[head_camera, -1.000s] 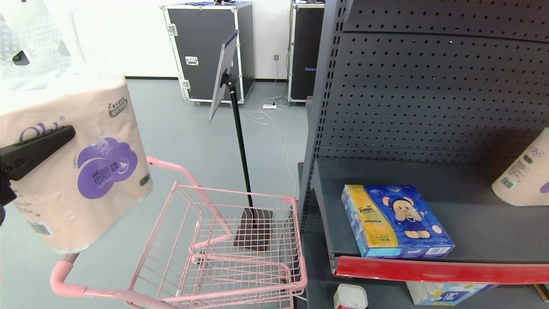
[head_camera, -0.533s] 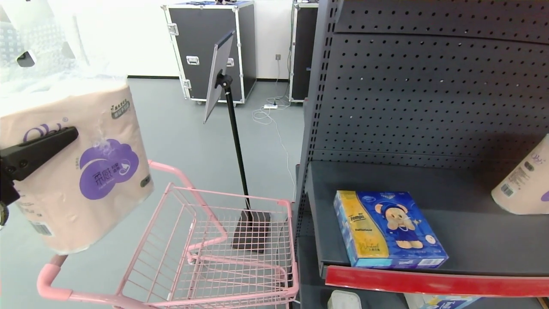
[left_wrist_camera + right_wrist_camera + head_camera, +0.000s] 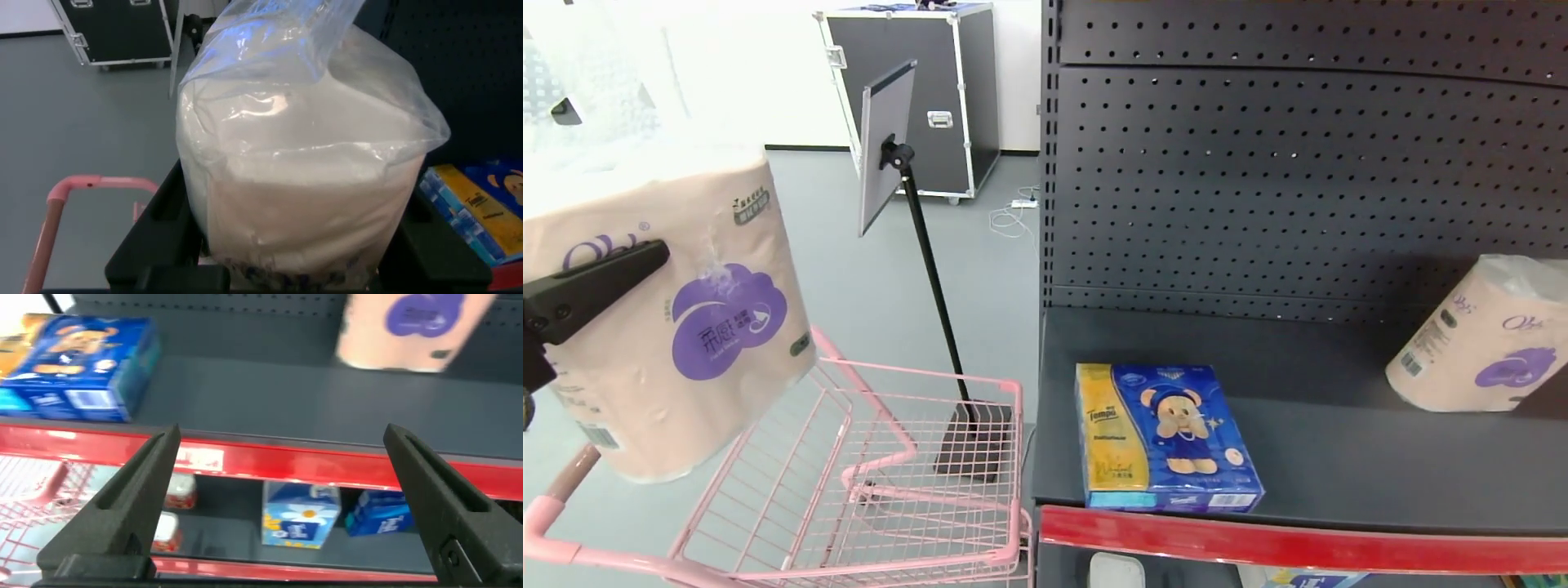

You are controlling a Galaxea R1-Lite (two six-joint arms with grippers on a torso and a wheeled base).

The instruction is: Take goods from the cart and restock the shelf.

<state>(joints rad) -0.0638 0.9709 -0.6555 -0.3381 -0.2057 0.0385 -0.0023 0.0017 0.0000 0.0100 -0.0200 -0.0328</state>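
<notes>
My left gripper is shut on a toilet paper pack, peach with a purple cloud print, held in the air above the handle end of the pink cart. One black finger lies across the pack's front. In the left wrist view the pack sits between both fingers. On the dark shelf lie a blue tissue box near the front and a second toilet paper pack at the right. My right gripper stands open in front of the shelf's red edge.
A screen on a black stand stands on the floor behind the cart, with a black flight case farther back. Boxed goods sit on the lower shelf. The shelf board between the tissue box and the right pack is bare.
The whole head view has shifted, so the shelf and cart sit farther left in the picture. The pack stays the same in my left gripper.
</notes>
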